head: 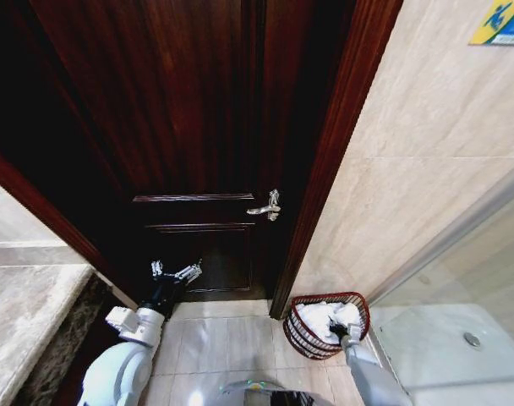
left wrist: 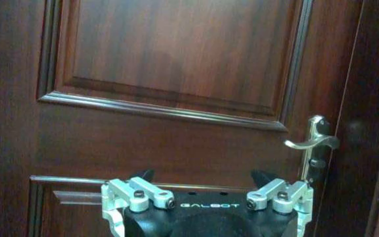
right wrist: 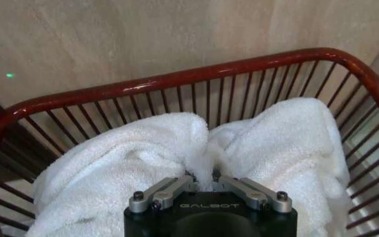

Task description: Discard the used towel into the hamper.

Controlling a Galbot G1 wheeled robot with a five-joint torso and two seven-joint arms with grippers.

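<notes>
Left claw [head: 176, 271] raised forward, fingers spread, right claw [head: 336, 329] lowered, fingers pinched together

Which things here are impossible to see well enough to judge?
- Hamper floor: right wrist view, covered by the towel.
- Right gripper fingertips: buried in a towel fold.
- Left gripper fingertips: left wrist view, dark against the door.
- Wall sticker: head view, cut by the edge.

honestly can't see much: my right gripper [right wrist: 203, 178] has its fingertips buried in the towel [right wrist: 143, 158], and the towel covers the hamper [right wrist: 176, 81] floor. hamper's near rim is cut off in the right wrist view. left gripper [left wrist: 206, 183] fingertips look dark against the door [left wrist: 176, 74].
</notes>
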